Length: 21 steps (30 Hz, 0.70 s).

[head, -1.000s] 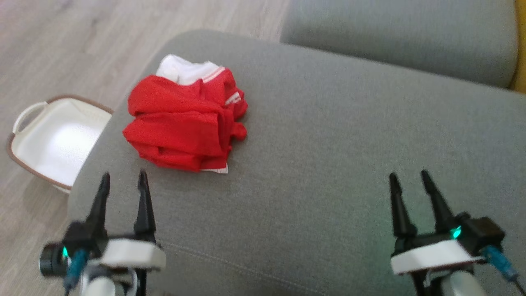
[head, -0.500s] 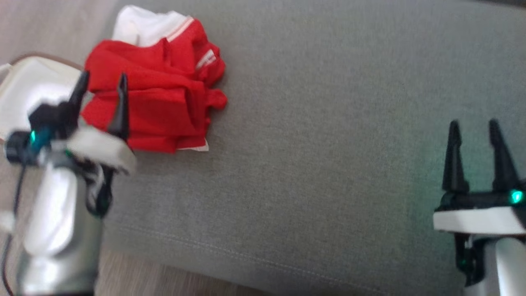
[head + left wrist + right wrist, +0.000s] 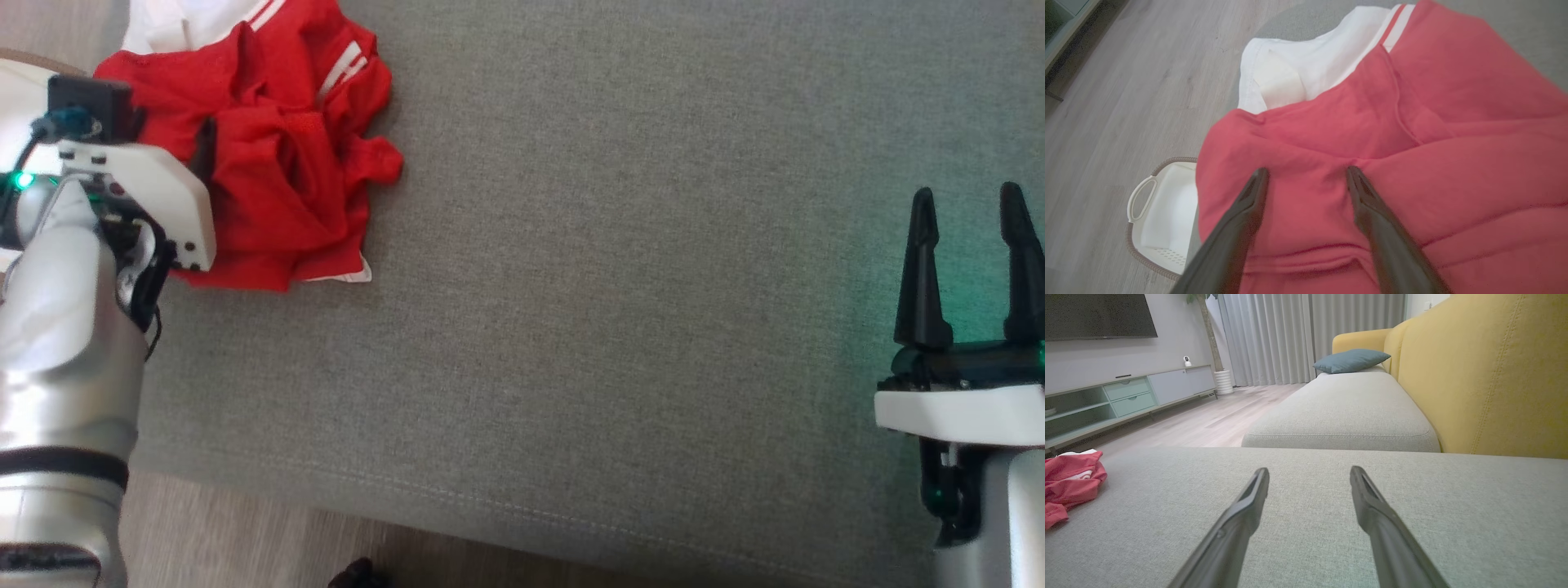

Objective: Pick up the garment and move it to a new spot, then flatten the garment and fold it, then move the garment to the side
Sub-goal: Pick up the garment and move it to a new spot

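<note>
Garment (image 3: 277, 163): red with white trim and stripes. It lies crumpled in a heap at the left end of the grey sofa cushion (image 3: 612, 286), close to the cushion's edge. It is not flattened and not folded.

Left hand (image 3: 1306, 170): fingers spread wide and angled down onto the red heap from the robot's side. In the left wrist view both fingertips (image 3: 1259, 179) sit against the fabric, which puckers a bit at the tips. This is probably contact, but the view is too blurry to be certain. No cloth is pinched and nothing is lifted. In the head view the wrist and white housing cover the heap's left part.

Right hand (image 3: 967, 193): fingers apart and holding nothing. It hovers low over bare cushion at the right, well apart from the garment, with fingers pointing along the seat.

White basket (image 3: 1163, 220) with a handle and brown rim stands on the wood floor (image 3: 1126, 81), below the cushion's left end and beside the garment.

The right wrist view shows a yellow sofa back (image 3: 1486, 375), a second grey seat with a blue pillow (image 3: 1351, 360), and a low TV cabinet (image 3: 1126, 392) across the room.
</note>
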### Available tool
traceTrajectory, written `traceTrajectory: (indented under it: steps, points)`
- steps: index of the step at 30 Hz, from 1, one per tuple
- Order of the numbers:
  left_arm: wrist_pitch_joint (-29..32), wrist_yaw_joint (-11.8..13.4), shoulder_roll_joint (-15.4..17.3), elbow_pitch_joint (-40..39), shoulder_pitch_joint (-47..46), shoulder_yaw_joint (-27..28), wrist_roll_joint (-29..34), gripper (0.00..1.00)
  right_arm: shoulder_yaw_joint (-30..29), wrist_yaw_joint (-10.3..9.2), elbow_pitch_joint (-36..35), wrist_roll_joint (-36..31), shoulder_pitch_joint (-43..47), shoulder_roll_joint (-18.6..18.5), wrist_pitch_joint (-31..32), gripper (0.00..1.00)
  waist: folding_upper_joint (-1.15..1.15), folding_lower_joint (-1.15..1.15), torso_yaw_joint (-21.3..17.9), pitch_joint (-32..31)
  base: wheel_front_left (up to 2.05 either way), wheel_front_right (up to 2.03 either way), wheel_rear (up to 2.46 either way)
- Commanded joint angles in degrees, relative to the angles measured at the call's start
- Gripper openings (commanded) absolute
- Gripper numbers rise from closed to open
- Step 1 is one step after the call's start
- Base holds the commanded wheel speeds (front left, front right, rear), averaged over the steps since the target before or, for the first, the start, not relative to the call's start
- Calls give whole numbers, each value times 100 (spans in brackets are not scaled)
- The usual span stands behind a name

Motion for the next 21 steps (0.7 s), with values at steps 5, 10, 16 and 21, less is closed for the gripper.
traceTrajectory:
  steps: [5, 10, 16, 21]
  points:
    - [-61, -28, 299, 329, -447, -31, -88, 100, 110, 22, -308, -54, -40, -38, 62, 100, 0, -1, 18, 121, 0, 0, 0]
    - [-294, -32, 252, 677, -641, -190, -209, 0, 134, 22, -311, -56, -34, -38, 97, 100, 0, -1, 54, 110, 0, 0, 0]
    - [-874, -33, 306, 897, -731, -228, -273, 0, 247, 22, -122, 29, -17, -38, 34, 100, 0, -1, 60, -185, 0, 0, 0]
    - [-1434, 44, 387, 851, -798, -128, -369, 0, 355, 22, 117, 179, -3, -38, -82, 100, 0, -1, 27, -550, 0, 0, 0]
